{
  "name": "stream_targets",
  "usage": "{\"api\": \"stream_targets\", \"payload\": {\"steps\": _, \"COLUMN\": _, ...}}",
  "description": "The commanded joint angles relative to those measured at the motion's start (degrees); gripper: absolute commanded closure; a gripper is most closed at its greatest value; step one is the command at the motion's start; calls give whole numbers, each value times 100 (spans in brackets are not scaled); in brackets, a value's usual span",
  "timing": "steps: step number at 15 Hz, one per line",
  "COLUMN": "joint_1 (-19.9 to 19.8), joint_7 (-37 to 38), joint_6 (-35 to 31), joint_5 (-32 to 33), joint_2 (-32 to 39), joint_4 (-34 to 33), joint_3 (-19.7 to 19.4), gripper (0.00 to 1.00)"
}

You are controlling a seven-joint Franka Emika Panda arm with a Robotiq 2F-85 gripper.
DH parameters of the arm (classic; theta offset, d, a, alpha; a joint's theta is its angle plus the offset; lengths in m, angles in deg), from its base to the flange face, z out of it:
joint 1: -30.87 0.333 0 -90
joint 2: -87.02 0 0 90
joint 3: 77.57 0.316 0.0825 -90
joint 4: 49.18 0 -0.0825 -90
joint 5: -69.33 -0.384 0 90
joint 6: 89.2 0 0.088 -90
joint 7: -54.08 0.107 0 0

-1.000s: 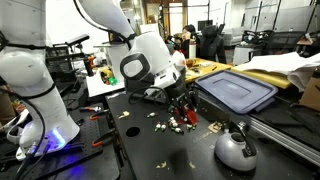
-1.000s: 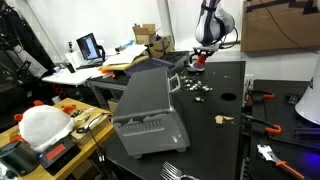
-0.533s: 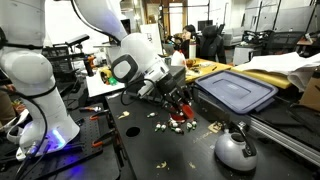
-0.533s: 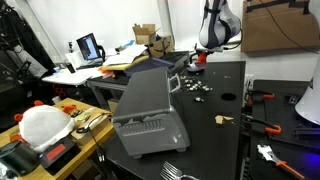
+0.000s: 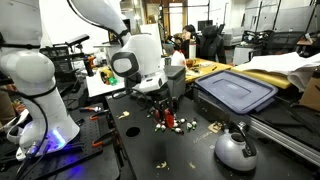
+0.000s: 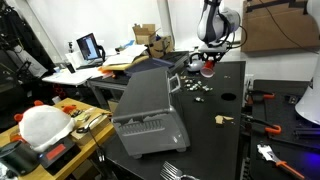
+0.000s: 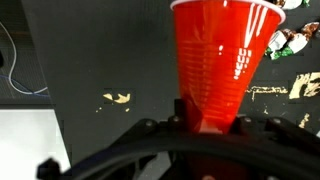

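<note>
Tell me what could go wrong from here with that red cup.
1. The hand grips the red cup only at its narrow base, as the wrist view shows; the thin plastic may buckle or slip out.
2. The cup's rim sits close to the scattered bits on the black table; a low sweep could knock them farther apart.

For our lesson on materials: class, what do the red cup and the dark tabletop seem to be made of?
The red cup looks like thin plastic with a glossy finish: bright streaked highlights run down its smooth wall. The tabletop is dark and matte, with no reflections. It may be laminate or coated metal; the look leaves that open.
</note>
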Motion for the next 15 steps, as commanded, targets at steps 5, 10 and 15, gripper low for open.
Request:
{"api": "stream_targets", "payload": {"steps": 5, "joint_1": -1309, "joint_7": 639, "joint_6": 2699, "joint_5": -18, "joint_2": -571, "joint_4": -1040, "joint_3": 652, "gripper": 93}}
{"api": "stream_targets", "payload": {"steps": 10, "joint_1": -3052, "joint_7": 896, "joint_6": 3850, "joint_5": -834, "joint_2": -285, "joint_4": -1654, "joint_3": 2223, "gripper": 93}}
{"api": "stream_targets", "payload": {"steps": 15, "joint_1": -4348, "joint_7": 981, "joint_6": 4566, "joint_5": -2029, "joint_2": 209, "joint_4": -2117, "joint_3": 3344, "gripper": 93}}
